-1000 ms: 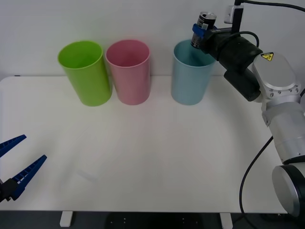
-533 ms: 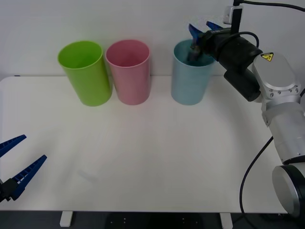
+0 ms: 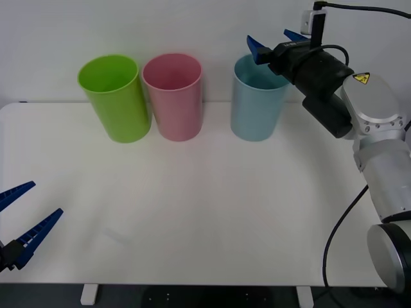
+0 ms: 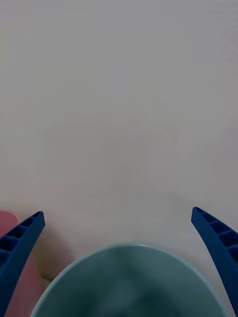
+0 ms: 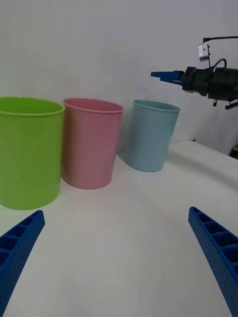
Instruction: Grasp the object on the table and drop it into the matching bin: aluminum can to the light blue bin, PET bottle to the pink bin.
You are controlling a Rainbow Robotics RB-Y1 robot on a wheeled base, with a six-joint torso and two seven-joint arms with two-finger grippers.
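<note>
Now | right tool spread wide, holding nothing, directly above light blue bin | aluminum can gone from its grip of a second ago, judged inside that bin | left tool idle, spread, well above bench near edge | next: retract.

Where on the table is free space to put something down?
The table is bare from the bins to its near edge, between the left gripper and the right arm. Crowded: lime green bin against pink bin.

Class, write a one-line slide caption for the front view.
Right gripper open above the light blue bin; left gripper parked open.
</note>
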